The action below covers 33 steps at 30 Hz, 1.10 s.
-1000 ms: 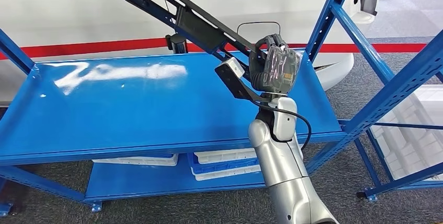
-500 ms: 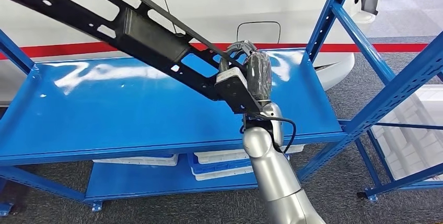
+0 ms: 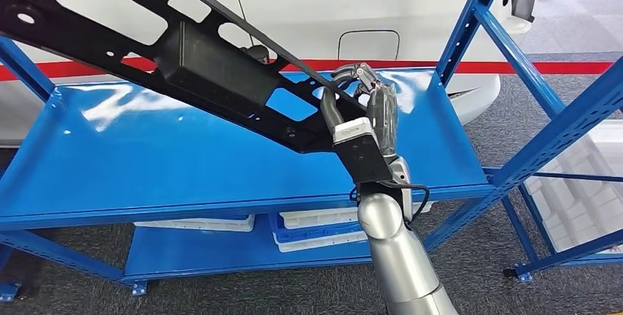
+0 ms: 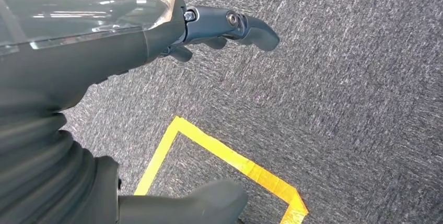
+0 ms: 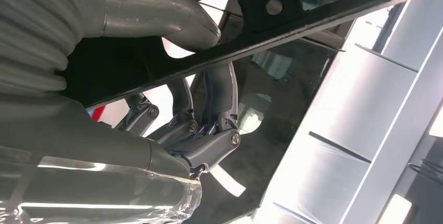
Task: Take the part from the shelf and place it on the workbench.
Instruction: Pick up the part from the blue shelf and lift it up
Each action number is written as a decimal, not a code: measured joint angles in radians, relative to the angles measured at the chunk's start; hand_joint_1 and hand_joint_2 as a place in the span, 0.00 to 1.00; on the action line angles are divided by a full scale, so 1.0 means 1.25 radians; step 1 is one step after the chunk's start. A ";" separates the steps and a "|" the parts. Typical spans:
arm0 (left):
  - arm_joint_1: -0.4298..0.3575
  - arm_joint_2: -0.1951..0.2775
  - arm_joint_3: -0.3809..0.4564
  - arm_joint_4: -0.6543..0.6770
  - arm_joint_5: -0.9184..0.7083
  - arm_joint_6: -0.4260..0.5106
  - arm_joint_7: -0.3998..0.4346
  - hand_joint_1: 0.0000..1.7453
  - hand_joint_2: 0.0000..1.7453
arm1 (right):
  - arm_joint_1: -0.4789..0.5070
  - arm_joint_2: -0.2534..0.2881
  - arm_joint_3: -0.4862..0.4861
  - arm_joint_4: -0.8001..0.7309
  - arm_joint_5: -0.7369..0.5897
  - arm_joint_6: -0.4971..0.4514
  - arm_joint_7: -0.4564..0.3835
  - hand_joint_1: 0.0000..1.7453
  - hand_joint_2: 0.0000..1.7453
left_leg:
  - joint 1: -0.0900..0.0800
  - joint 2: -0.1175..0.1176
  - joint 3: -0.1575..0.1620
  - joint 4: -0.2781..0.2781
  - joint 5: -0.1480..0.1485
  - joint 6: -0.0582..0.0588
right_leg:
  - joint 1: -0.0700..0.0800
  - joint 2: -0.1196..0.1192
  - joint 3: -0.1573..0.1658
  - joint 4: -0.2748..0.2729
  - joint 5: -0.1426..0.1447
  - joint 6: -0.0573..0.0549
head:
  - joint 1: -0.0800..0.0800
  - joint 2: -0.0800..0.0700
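Blue steel shelf (image 3: 184, 153): glossy top deck, slanted blue uprights at the right side. Lower deck carries white trays (image 3: 316, 219) and a blue one stacked between them. Grey carpet (image 3: 485, 131) under and around the shelf. Behind the shelf, a white car body (image 3: 294, 21) with a red stripe (image 3: 514, 67) and a fuel flap (image 3: 367, 45). More white trays (image 3: 580, 197) stand on the floor to the right, past the uprights.

Part (image 3: 198, 58): long black metal frame with cut-outs and small holes. It is lifted off the shelf deck and hangs above it at a slant, high end toward the upper left, low end at the right hand (image 3: 367, 113).

Head view: the right hand grasps the low end of the part, fingers (image 3: 353, 74) hooked over its thin upper bar, silver arm rising from below.

Right wrist view: close on the same grip. The thumb (image 5: 156, 10) presses one side of the black bar (image 5: 292, 25) and the dark fingers (image 5: 209, 130) curl around the other side; car glass and pale panels lie behind.

Left wrist view: the left hand (image 4: 156, 93) points down at grey carpet with a corner of yellow floor tape (image 4: 230, 161). Its fingers (image 4: 245, 25) are spread and released, holding nothing.
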 joint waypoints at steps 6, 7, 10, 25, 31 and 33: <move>0.000 0.002 0.006 0.000 0.011 -0.023 -0.009 0.00 1.00 | 0.017 -0.021 -0.009 -0.061 -0.070 -0.002 -0.013 1.00 1.00 | -0.001 -0.004 -0.009 0.002 0.017 -0.024 | 0.010 0.001 0.117 -0.214 0.075 -0.011 | -0.003 0.000; 0.001 0.003 0.008 0.000 0.011 -0.025 -0.007 0.00 1.00 | 0.022 -0.026 -0.012 -0.077 -0.079 -0.003 -0.014 1.00 1.00 | 0.001 -0.004 -0.010 0.003 0.019 -0.029 | 0.006 0.001 0.113 -0.217 0.077 -0.017 | -0.002 0.000; 0.004 0.005 0.013 0.000 0.011 -0.033 0.008 0.00 1.00 | 0.040 -0.040 -0.021 -0.124 -0.092 -0.003 -0.018 1.00 1.00 | 0.007 -0.002 -0.033 0.054 -0.038 -0.044 | -0.005 -0.002 0.106 -0.222 0.096 -0.040 | -0.005 0.000; 0.004 0.006 0.014 0.000 -0.007 -0.084 0.054 0.00 1.00 | 0.185 -0.123 -0.048 -0.335 -0.049 -0.016 -0.033 1.00 1.00 | 0.013 0.000 0.073 -0.005 -0.057 -0.015 | -0.002 -0.003 0.024 -0.173 0.113 -0.001 | -0.002 0.000; 0.004 0.006 0.014 0.000 -0.007 -0.088 0.054 0.00 1.00 | 0.219 -0.146 -0.057 -0.371 -0.042 -0.016 -0.037 1.00 1.00 | 0.004 0.002 0.009 -0.004 -0.006 -0.004 | 0.000 -0.002 0.012 -0.001 0.021 0.000 | 0.001 0.000; 0.003 0.005 0.014 0.000 -0.007 -0.088 0.054 0.00 1.00 | 0.222 -0.149 -0.057 -0.378 -0.041 -0.016 -0.037 1.00 1.00 | 0.001 0.001 -0.008 -0.002 0.010 -0.009 | 0.004 -0.002 0.102 -0.117 0.045 0.001 | 0.001 0.000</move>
